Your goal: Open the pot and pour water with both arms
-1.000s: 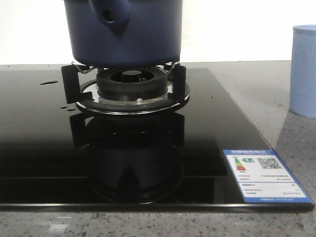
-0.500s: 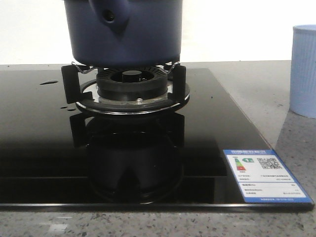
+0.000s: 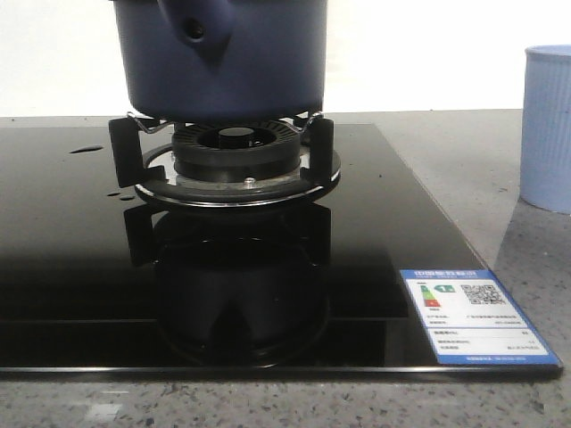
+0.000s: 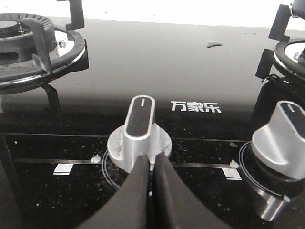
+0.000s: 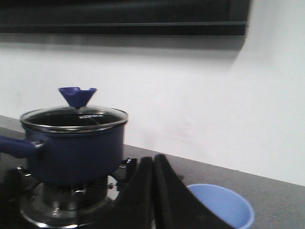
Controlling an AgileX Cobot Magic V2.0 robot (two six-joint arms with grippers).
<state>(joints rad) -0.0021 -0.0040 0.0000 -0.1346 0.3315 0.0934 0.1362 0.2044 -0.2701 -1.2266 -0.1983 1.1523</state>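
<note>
Hob: black glass top; every place below is told from it.
Pot: dark blue, upright on the burner grate toward the back of the hob; in the right wrist view it sits level on that grate.
Lid: glass with a metal rim, lying flat on the pot, its blue knob standing up from the middle.
Pot handle: points out over the front of the hob, toward the robot; the pot's long axis runs front to back along it, and its opening faces straight up.
Cup: light blue, off the right edge of the hob on the grey counter, well apart from the pot.
Left gripper: fingers pressed together with nothing between them, tips just above the front control dial of the hob.
Right gripper: fingers pressed together, empty, raised off the hob, near the cup.
Step in hand: lid on and both grippers empty, which fits lid not yet lifted, or lid put back after pouring; the pictures do not settle which.
Next move: cannot be judged.
</note>
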